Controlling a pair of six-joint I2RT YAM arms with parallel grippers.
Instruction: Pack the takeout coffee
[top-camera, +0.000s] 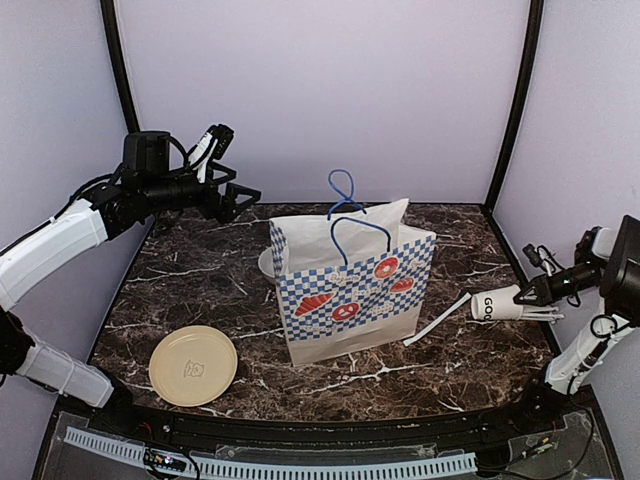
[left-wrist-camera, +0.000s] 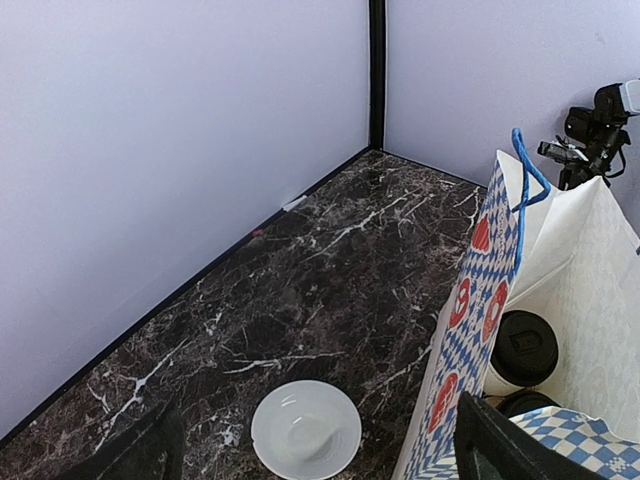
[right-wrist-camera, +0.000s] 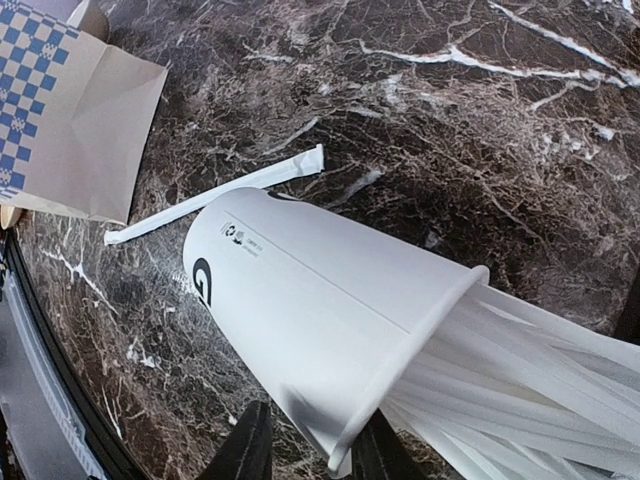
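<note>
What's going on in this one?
The right gripper is pinching the rim of a tipped-over cup of white sticks on the right, with one loose stick lying nearby. The left gripper hovers open, high at the back left, holding nothing. A black-lidded coffee cup already stands inside the checkered bag.

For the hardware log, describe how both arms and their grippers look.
The left arm and right arm have white tubular links between black joints, with thin black cables looping near the wrists. The left gripper and right gripper are black, each with two slim fingers. No markings are legible.
</note>
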